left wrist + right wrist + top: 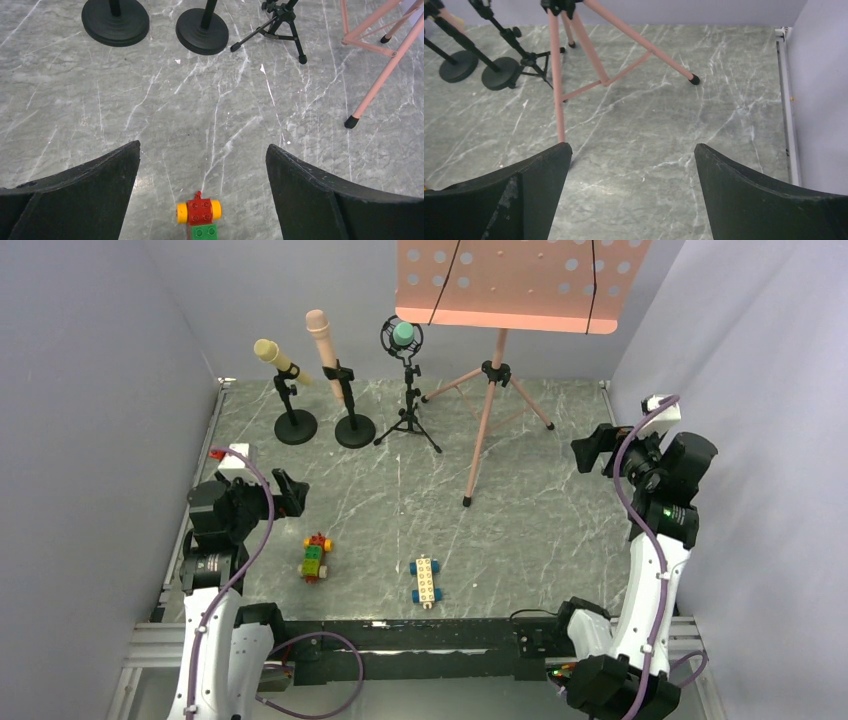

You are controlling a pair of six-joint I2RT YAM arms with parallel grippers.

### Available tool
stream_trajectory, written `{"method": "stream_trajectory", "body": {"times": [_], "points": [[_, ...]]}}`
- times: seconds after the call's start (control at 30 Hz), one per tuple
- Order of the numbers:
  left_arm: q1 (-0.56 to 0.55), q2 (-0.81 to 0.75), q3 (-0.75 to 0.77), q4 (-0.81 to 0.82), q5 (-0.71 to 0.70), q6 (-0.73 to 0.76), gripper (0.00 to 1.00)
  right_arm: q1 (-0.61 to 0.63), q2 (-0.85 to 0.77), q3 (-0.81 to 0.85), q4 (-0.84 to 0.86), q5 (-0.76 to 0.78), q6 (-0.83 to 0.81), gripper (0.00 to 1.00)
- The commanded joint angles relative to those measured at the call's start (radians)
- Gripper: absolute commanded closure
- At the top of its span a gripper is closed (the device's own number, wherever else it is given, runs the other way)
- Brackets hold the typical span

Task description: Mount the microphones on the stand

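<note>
Three microphones sit in holders at the back left of the table. The pale yellow microphone (272,355) tilts in a clip on a round-based stand (296,426). The pink microphone (322,340) is clipped to a second round-based stand (354,430). The teal-green microphone (403,335) rests in a ring mount on a small black tripod (408,422). My left gripper (290,492) hovers at the left edge, open and holding nothing (202,150). My right gripper (592,450) is raised at the right side, also open with nothing in it (633,147).
A pink music stand (520,280) spreads its tripod legs (556,75) at back centre. Two toy brick cars lie near the front: a red-green one (316,557), seen just under the left gripper (198,215), and a blue-white one (426,580). Grey walls enclose the table.
</note>
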Motion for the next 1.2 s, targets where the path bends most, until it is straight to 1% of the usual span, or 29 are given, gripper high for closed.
{"method": "stream_trajectory", "body": {"times": [0.0,0.07,0.13,0.23,0.33,0.43,0.57,0.67,0.83,1.03,1.17], "points": [[0.004,-0.002,0.023,0.028,0.020,-0.001,0.01,0.000,-0.045,0.018,0.009,-0.019,0.072,0.00],[0.004,-0.004,0.023,0.028,0.024,-0.001,0.01,0.000,-0.048,0.009,0.009,-0.008,0.073,0.00],[0.004,-0.007,0.023,0.027,0.029,-0.002,0.01,0.000,-0.055,-0.002,0.010,-0.029,0.072,0.00],[0.004,-0.010,0.018,0.030,0.040,-0.006,0.01,-0.003,-0.059,-0.026,0.045,-0.052,0.121,0.00],[0.003,-0.007,0.019,0.032,0.038,-0.005,0.01,-0.004,-0.048,-0.052,0.083,-0.024,0.164,0.00],[0.004,-0.001,0.019,0.032,0.033,-0.008,0.01,-0.005,-0.026,-0.087,0.145,-0.033,0.168,0.00],[0.003,0.009,0.024,0.032,0.028,-0.006,0.01,-0.006,0.026,-0.105,0.239,-0.113,0.185,0.00],[0.004,0.007,0.020,0.035,0.020,-0.004,0.01,-0.007,0.035,-0.128,0.289,-0.093,0.225,0.00],[0.004,0.006,0.014,0.042,0.000,-0.002,0.01,-0.007,0.015,-0.133,0.266,-0.008,0.208,0.00],[0.004,0.021,0.015,0.041,0.000,-0.002,0.01,-0.008,-0.015,-0.124,0.227,-0.019,0.161,0.00],[0.004,0.017,0.012,0.043,-0.003,-0.004,0.01,-0.008,-0.021,-0.122,0.214,-0.062,0.146,0.00]]}}
